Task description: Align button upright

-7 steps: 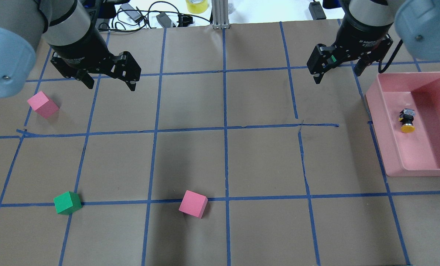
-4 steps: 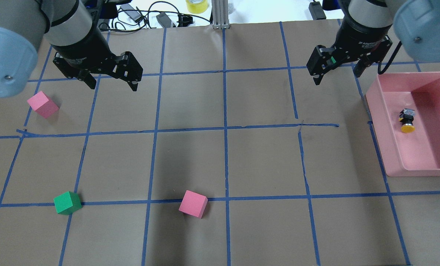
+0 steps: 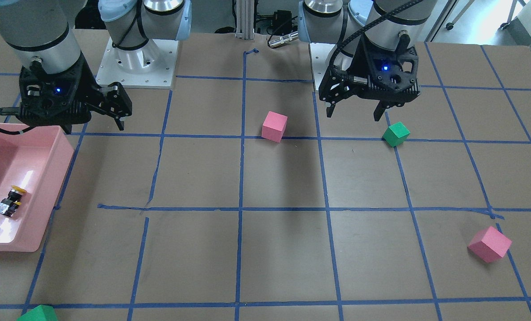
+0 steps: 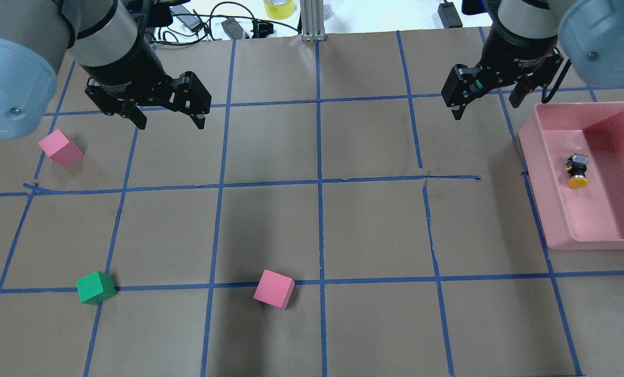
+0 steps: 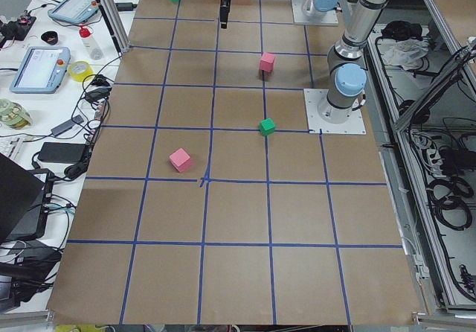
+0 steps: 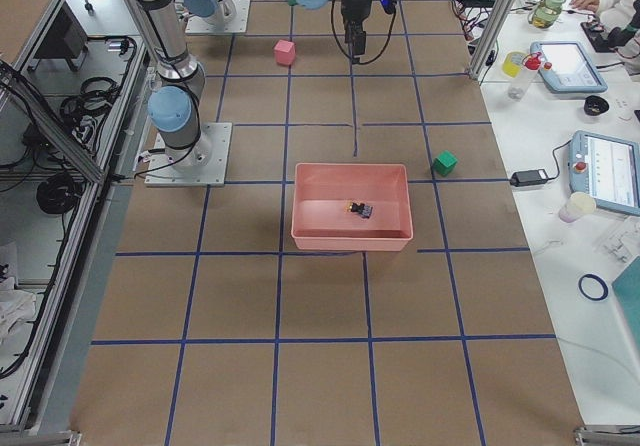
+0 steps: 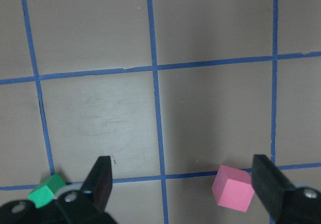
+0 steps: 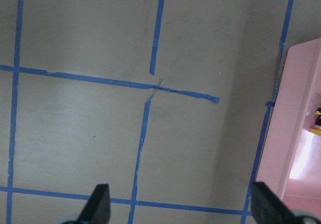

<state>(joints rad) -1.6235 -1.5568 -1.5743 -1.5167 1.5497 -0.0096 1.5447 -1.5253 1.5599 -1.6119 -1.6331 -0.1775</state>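
Note:
The button [image 4: 577, 172] lies on its side inside the pink bin [image 4: 579, 106] at the table's right, with its yellow cap toward the robot. It also shows in the front view [image 3: 10, 201] and the right side view [image 6: 358, 209]. My right gripper [image 4: 487, 110] is open and empty. It hovers above the table left of the bin's far corner, apart from the button. My left gripper [image 4: 171, 124] is open and empty over the far left of the table. The right wrist view shows the bin's wall [image 8: 291, 128] and part of the button at its edge.
A pink cube [image 4: 61, 147] lies left of my left gripper. A green cube [image 4: 95, 287] and another pink cube [image 4: 274, 289] sit near the front. Blue tape lines grid the brown paper. Cables and a yellow tape roll [image 4: 278, 7] lie beyond the far edge.
Both grippers have drifted slightly to the right in the overhead view and stay open. The button and the cubes have not moved.

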